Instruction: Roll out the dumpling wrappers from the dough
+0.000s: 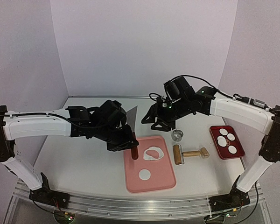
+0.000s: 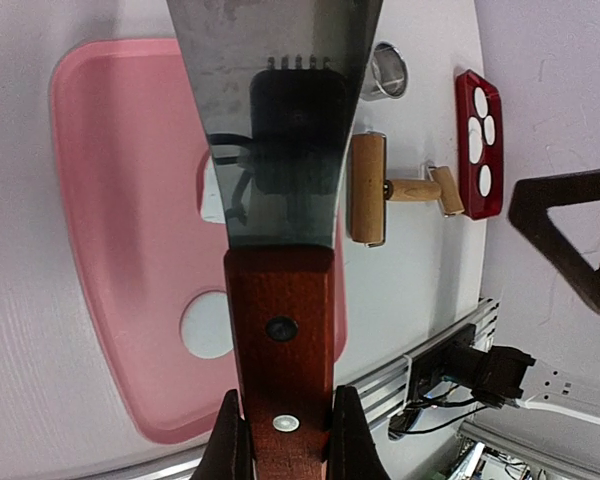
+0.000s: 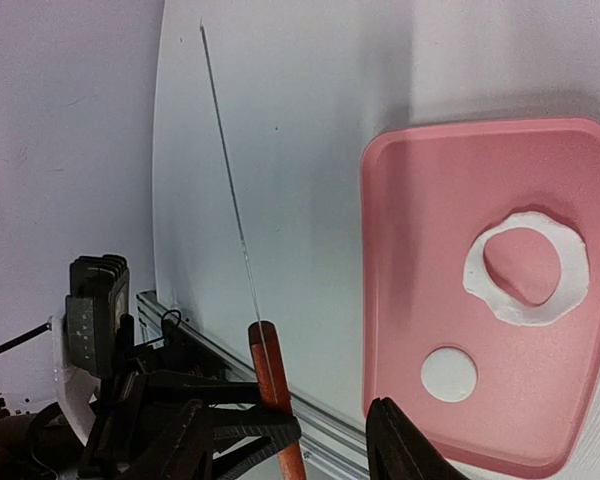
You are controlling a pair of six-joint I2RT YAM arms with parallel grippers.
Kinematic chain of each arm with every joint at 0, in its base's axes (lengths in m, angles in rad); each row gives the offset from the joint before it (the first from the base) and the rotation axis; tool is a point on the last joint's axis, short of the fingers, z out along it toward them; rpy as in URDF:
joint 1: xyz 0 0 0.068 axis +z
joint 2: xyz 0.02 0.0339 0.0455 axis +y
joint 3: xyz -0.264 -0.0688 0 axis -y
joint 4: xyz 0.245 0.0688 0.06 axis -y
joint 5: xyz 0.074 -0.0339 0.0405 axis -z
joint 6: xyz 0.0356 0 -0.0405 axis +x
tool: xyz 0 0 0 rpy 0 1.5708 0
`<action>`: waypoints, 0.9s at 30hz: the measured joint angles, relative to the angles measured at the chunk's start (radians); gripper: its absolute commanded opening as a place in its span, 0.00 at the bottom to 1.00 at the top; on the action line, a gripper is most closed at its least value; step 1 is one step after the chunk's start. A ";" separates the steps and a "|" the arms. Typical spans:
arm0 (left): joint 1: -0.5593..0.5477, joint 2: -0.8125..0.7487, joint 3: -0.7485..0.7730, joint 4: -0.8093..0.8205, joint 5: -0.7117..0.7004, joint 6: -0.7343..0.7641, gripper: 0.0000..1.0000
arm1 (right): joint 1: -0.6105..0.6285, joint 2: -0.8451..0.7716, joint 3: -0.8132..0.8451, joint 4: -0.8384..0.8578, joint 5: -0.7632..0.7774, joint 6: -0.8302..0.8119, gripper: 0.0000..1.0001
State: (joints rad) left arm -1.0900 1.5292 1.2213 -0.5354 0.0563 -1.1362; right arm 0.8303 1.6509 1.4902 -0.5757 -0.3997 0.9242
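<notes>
The dough (image 1: 153, 153) is a ragged white piece with a round hole, lying on the pink mat (image 1: 161, 179). One round dumpling wrapper (image 1: 144, 175) lies nearer the front. My left gripper (image 1: 127, 141) is shut on the wooden handle of a metal-bladed scraper (image 1: 134, 152), held above the mat's left edge. In the left wrist view the gripper (image 2: 285, 445) clamps the handle (image 2: 280, 330), and the blade (image 2: 275, 120) hides most of the dough. My right gripper (image 1: 155, 120) is open and empty, above the table behind the mat. The right wrist view shows the dough (image 3: 526, 268), wrapper (image 3: 449, 374) and scraper handle (image 3: 275, 385).
A metal ring cutter (image 1: 177, 135) stands behind the mat's right corner. A wooden rolling pin (image 1: 189, 153) lies right of the mat. A red tray (image 1: 218, 129) at the right holds several round wrappers. The table's near rail runs along the front.
</notes>
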 measured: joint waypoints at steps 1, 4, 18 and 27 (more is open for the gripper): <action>-0.005 0.005 0.006 0.008 0.002 -0.006 0.00 | 0.006 0.002 0.000 0.000 -0.001 0.002 0.48; -0.016 0.019 0.025 0.025 0.002 -0.018 0.00 | 0.018 0.006 0.000 0.001 -0.007 -0.001 0.44; -0.028 0.068 0.088 0.039 0.018 -0.021 0.00 | 0.059 0.104 0.000 0.007 -0.024 -0.020 0.33; -0.026 0.067 0.088 0.043 0.018 -0.014 0.36 | 0.058 0.154 0.047 0.008 -0.062 -0.055 0.00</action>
State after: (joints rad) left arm -1.1156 1.5960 1.3090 -0.4926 0.0747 -1.1497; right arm 0.8887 1.8053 1.5368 -0.5674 -0.4614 0.8690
